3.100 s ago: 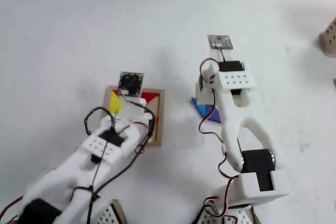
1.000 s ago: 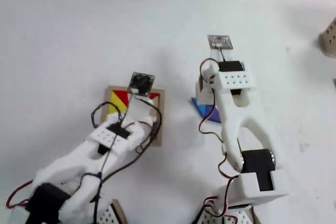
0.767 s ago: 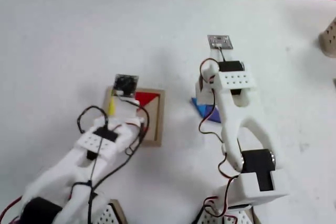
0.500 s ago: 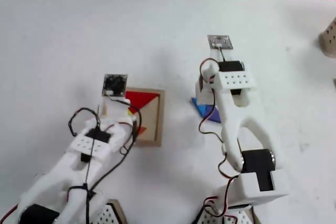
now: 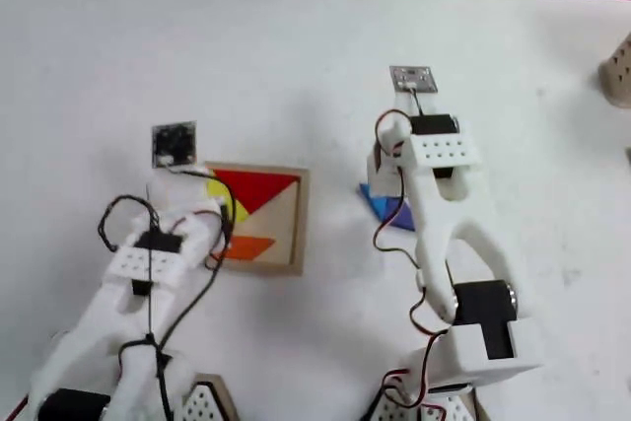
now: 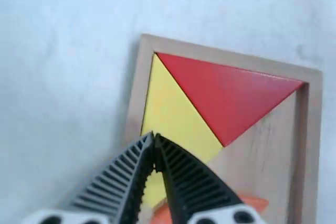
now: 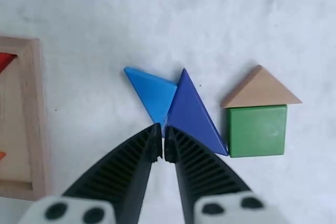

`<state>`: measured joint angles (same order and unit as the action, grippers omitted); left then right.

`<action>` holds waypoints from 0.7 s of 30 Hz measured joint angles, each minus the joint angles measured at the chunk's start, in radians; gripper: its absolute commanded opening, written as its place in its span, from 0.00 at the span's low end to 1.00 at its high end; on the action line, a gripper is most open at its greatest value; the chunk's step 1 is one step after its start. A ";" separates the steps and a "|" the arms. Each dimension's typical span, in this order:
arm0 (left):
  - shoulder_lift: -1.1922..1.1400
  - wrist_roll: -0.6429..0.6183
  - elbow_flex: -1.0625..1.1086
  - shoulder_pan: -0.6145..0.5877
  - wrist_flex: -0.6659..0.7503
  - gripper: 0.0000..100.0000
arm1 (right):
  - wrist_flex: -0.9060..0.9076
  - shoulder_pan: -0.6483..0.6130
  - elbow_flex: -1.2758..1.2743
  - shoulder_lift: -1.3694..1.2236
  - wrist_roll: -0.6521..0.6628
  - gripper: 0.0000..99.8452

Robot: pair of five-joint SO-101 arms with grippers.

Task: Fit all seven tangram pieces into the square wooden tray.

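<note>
Handling looks easy: every shape seems thin, stiff and light but slick-faced, so a pinch across two straight edges seems safest. The left gripper (image 6: 154, 145) and right gripper (image 7: 163, 140) are both clenched on nothing. The red triangle (image 5: 258, 189), yellow triangle (image 6: 168, 114) and orange piece (image 5: 246, 247) sit in the tray (image 5: 301, 219), which has bare floor toward 4 o'clock. At its 3 o'clock the light blue triangle (image 7: 152, 94), dark blue triangle (image 7: 191, 116), tan triangle (image 7: 260, 90) and green square (image 7: 257, 129) crowd together, leaving outer edges freest.
</note>
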<state>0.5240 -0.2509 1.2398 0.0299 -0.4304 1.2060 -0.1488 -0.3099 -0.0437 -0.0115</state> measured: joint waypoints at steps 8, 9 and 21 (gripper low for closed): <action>0.000 0.161 -0.038 -0.003 0.000 0.02 | 0.000 0.000 0.000 0.000 0.000 0.02; 0.000 0.161 -0.038 -0.003 0.000 0.02 | 0.000 0.000 0.000 0.000 0.000 0.02; -0.218 0.161 -0.120 0.066 0.055 0.02 | 0.000 0.000 0.000 0.000 0.000 0.02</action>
<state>0.3061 -0.0898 1.1201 0.0959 -0.3751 1.2060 -0.1488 -0.3099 -0.0437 -0.0115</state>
